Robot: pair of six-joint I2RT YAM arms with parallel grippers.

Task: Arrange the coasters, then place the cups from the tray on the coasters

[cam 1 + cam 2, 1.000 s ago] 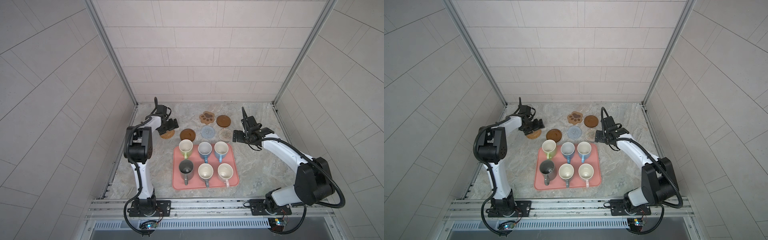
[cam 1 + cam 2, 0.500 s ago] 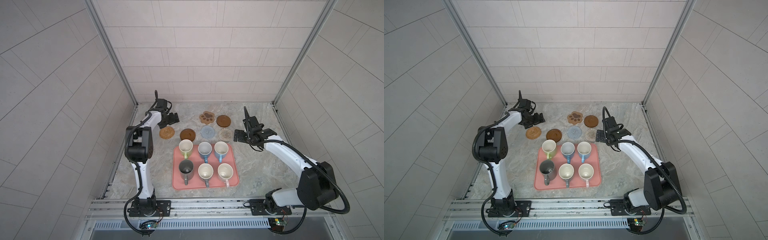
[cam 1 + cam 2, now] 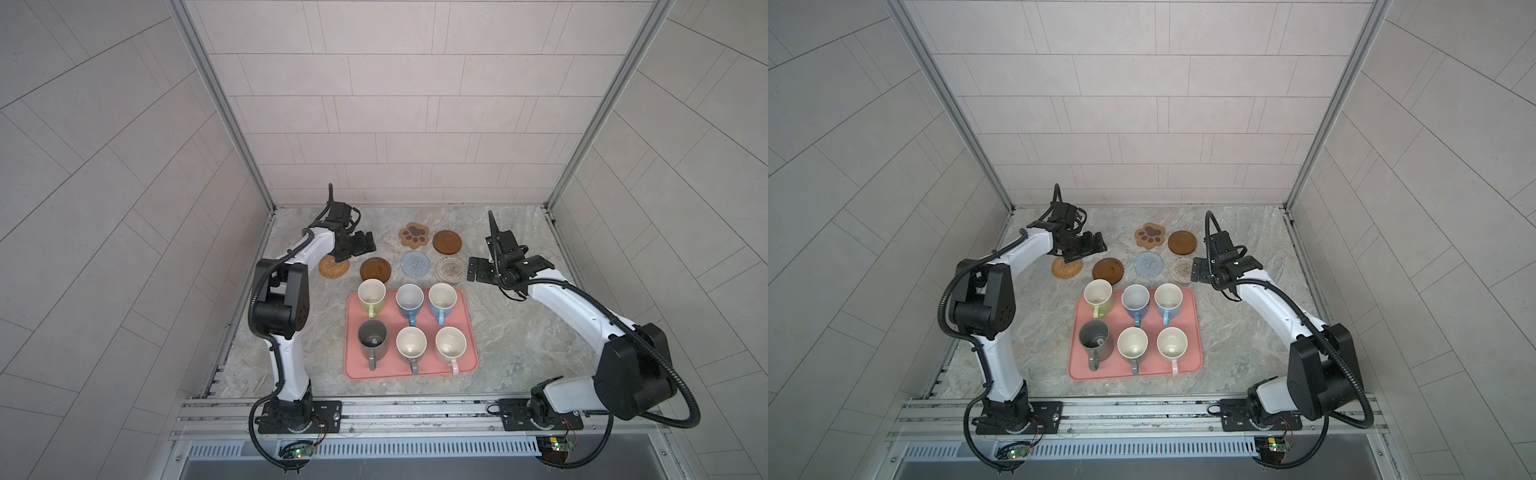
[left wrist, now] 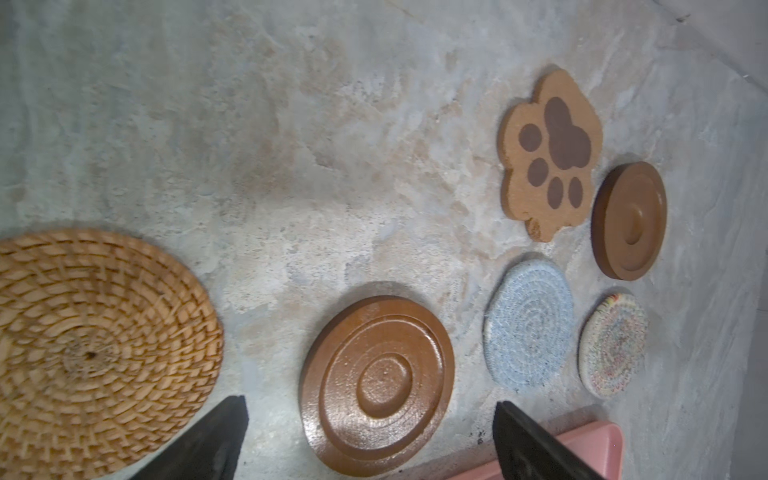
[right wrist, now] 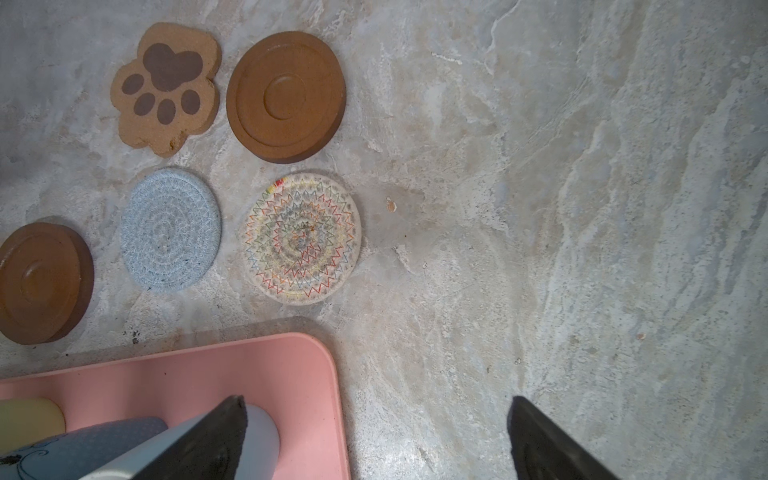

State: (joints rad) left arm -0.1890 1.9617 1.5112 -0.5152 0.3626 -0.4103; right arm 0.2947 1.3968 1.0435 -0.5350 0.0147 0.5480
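Six coasters lie behind the tray (image 3: pixel 432 370): rattan coaster (image 3: pixel 333 266), dark brown disc (image 3: pixel 376 269), blue-grey crochet (image 3: pixel 415 263), beige crochet (image 3: pixel 451 269), paw coaster (image 3: pixel 414 235) and a second brown disc (image 3: pixel 448 242). Six cups stand upright on the tray: light green (image 3: pixel 371 293), two blue (image 3: pixel 409 298), dark grey (image 3: pixel 372 336), grey-handled (image 3: pixel 411 343), pink-handled (image 3: pixel 450 341). My left gripper (image 3: pixel 368 245) hovers open behind the rattan coaster and brown disc (image 4: pixel 376 382), holding nothing. My right gripper (image 3: pixel 471 270) hangs open and empty right of the beige crochet (image 5: pixel 301 239).
Tiled walls and metal posts close the marble table (image 3: pixel 519 332) at the back and sides. Bare marble stretches right of the tray corner (image 5: pixel 324 353) and left of the tray. Both arm bases sit on the front rail (image 3: pixel 415 411).
My left gripper has drawn back off the rattan coaster, which now lies uncovered, and shifted a little to the right. The right gripper has barely moved.
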